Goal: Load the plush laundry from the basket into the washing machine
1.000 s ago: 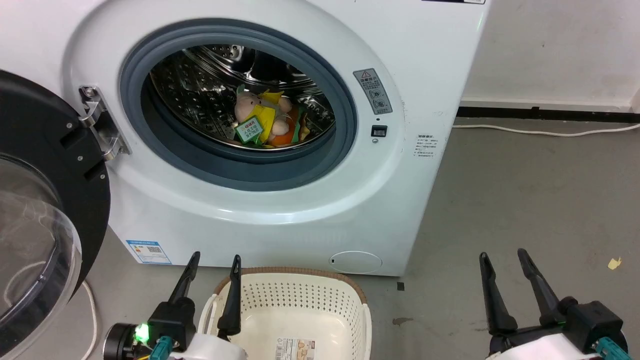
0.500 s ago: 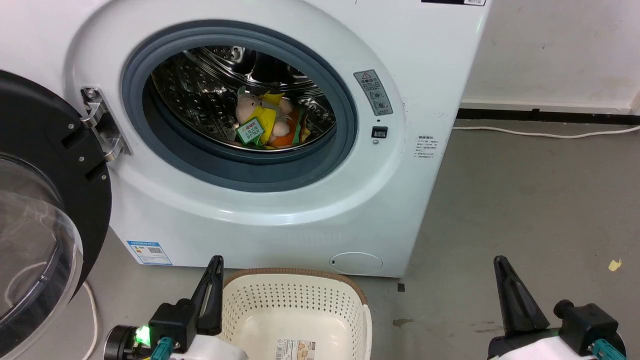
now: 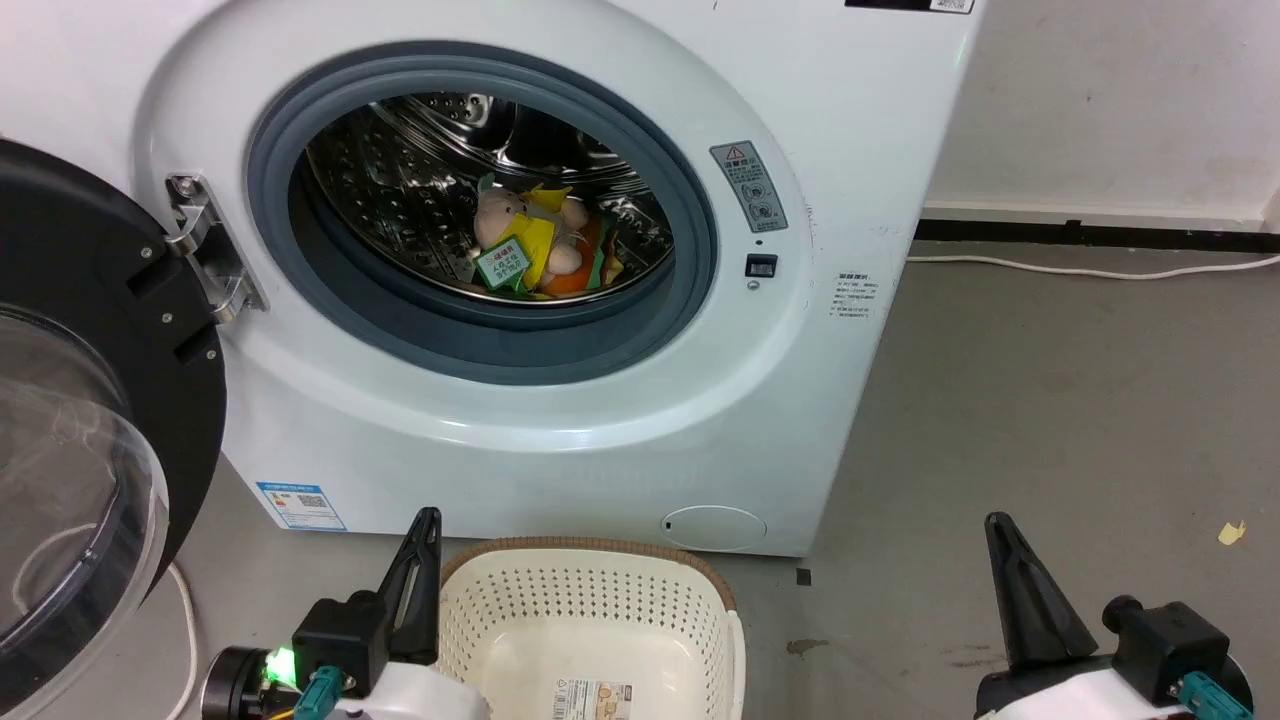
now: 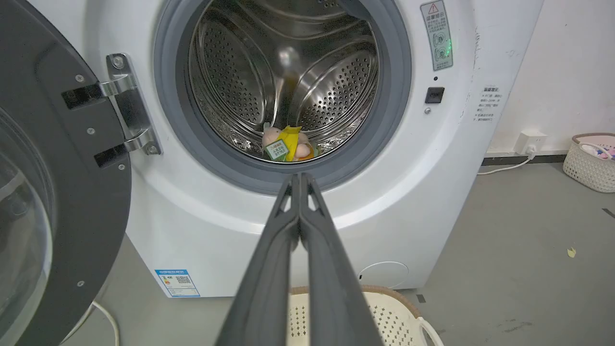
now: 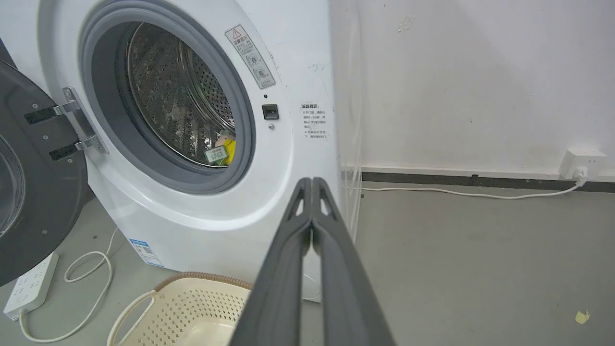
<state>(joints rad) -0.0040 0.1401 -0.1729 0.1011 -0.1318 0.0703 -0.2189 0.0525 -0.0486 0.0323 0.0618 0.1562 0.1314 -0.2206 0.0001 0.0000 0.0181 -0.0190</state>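
The white washing machine (image 3: 640, 430) stands with its black-framed door (image 3: 90, 420) swung open to the left. Inside the steel drum (image 3: 420, 190) lie the peach-pink doll (image 3: 510, 225) with yellow parts and a green tag, and under it the orange hot-dog bun (image 3: 575, 275); the doll (image 4: 284, 144) also shows in the left wrist view. The cream basket (image 3: 590, 630) sits on the floor before the machine with only a printed label on its bottom. My left gripper (image 3: 428, 518) is shut beside the basket's left rim. My right gripper (image 3: 993, 522) is shut over bare floor at lower right.
A white cable (image 3: 1090, 265) runs along the wall base at right. A power strip (image 5: 29, 286) and looped cord (image 5: 91, 269) lie on the floor under the open door. Another basket (image 4: 591, 161) with items stands by the far wall. Grey floor (image 3: 1050, 400) stretches right of the machine.
Both grippers went from open to shut a second ago and have stayed shut since. The camera view shifted slightly; the toys in the drum lie still.
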